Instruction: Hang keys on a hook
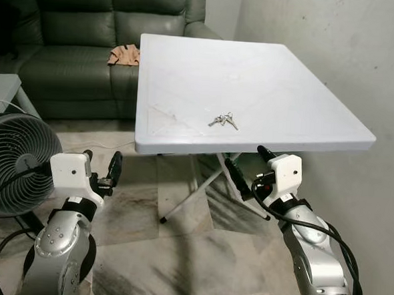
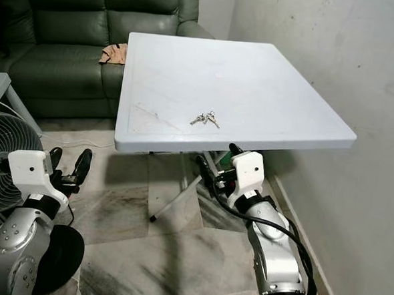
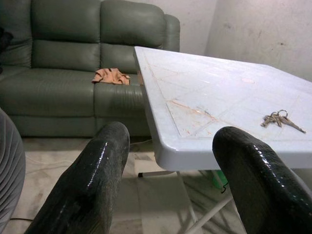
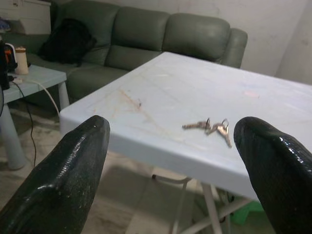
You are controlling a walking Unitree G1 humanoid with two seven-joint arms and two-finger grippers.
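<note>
White plastic makes up the square folding tabletop (image 1: 268,78), which stands on thin metal legs against a pale plastered wall (image 1: 363,51) on the right. A small bunch of silvery metal keys on a ring (image 1: 223,120) lies flat on it, close to the near edge and a little left of the middle of that edge, apart from everything else.

Both arms are raised in front of the near edge, a little above the level of the top. The left pincer (image 1: 101,168) sits to the near left of the tabletop, over the marbled grey floor tiles (image 1: 177,253); its two black fingers (image 3: 92,185) are spread wide and grip nothing. The right pincer (image 1: 249,165) is just in front of the near edge, near and slightly right of the keys; its fingers (image 4: 73,170) are likewise spread wide and empty, and in its wrist view the keys appear between them, farther off on the top.

Beyond the far left corner stands a dark green leather sofa (image 1: 76,40) with a crumpled tan cloth (image 1: 124,55) on its seat. A round grey floor fan (image 1: 12,163) stands at the near left beside the left arm.
</note>
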